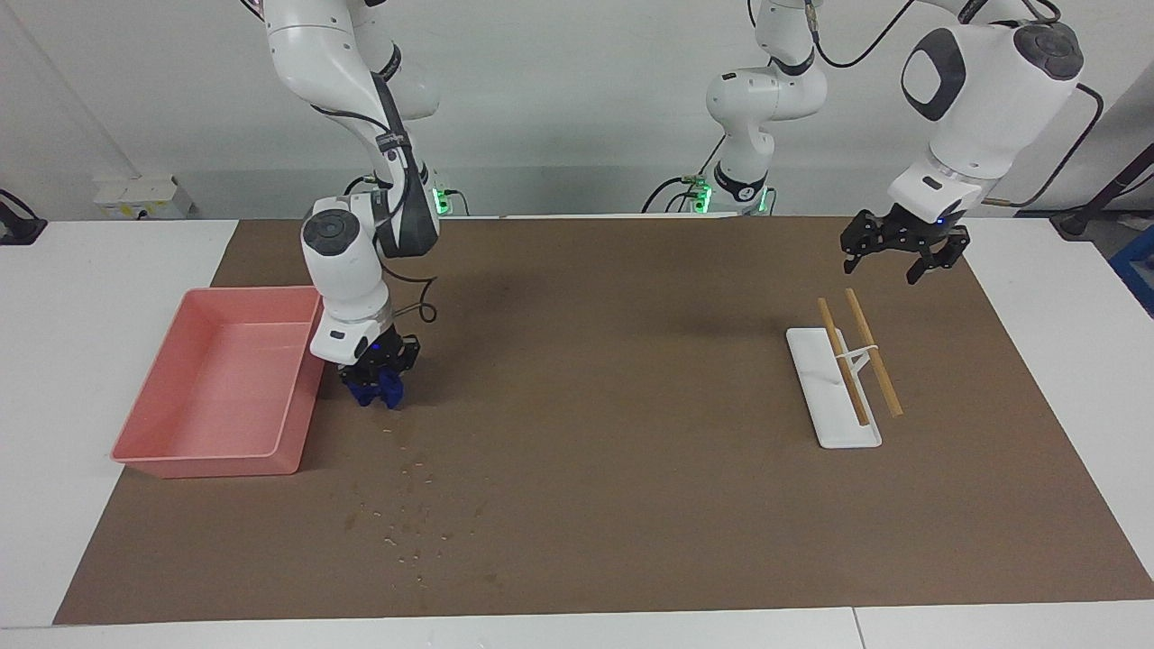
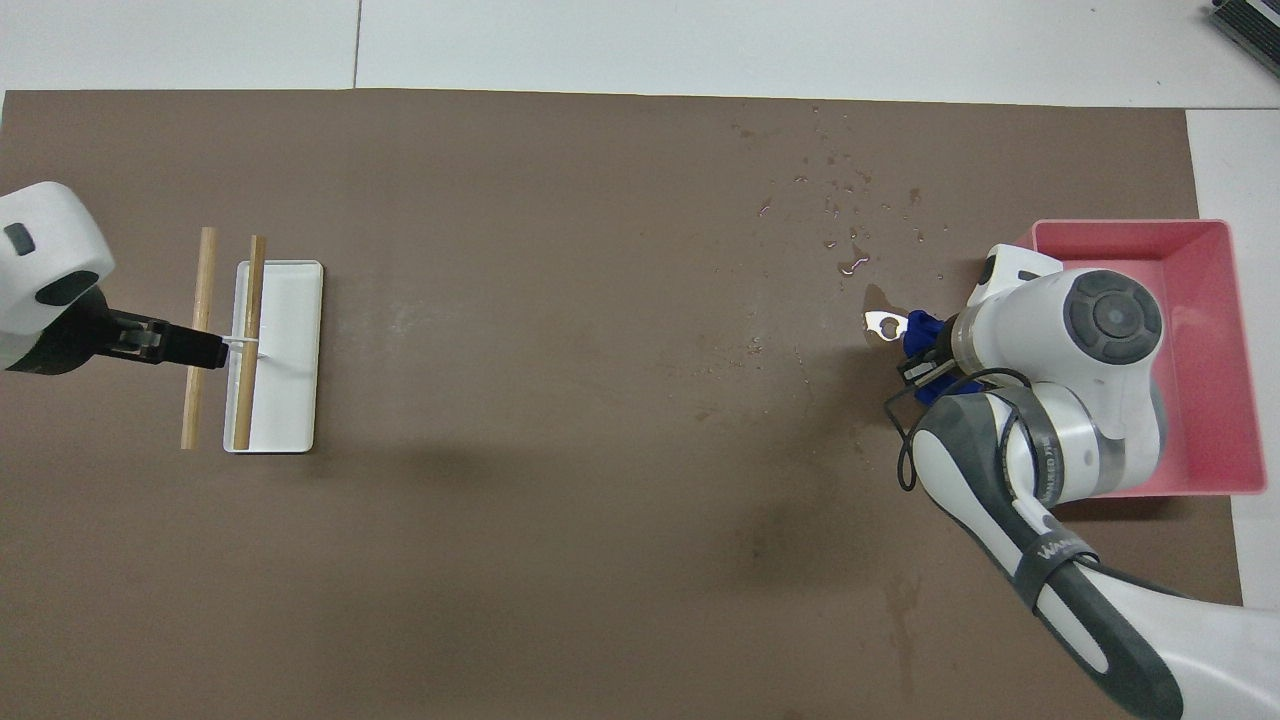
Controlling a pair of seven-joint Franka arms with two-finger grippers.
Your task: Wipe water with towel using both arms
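Note:
The blue towel point(image 1: 370, 393) point(image 2: 918, 328) is a small bunched lump pressed down on the brown mat, right beside the pink tray's corner. My right gripper point(image 1: 379, 383) point(image 2: 925, 360) points straight down and is shut on the towel. The water is small glistening droplets point(image 1: 406, 532) point(image 2: 845, 215) scattered on the mat, farther from the robots than the towel, plus a shiny patch point(image 2: 880, 322) touching the towel's edge. My left gripper point(image 1: 902, 257) point(image 2: 205, 350) hangs open and holds nothing, up in the air over the mat by the white plate.
A pink tray point(image 1: 297, 451) point(image 2: 1240, 350) stands at the right arm's end of the table. A white plate point(image 1: 816, 397) point(image 2: 290, 300) carrying two wooden sticks point(image 1: 873, 351) point(image 2: 200, 290) lies toward the left arm's end. A brown mat point(image 1: 631, 451) covers the table.

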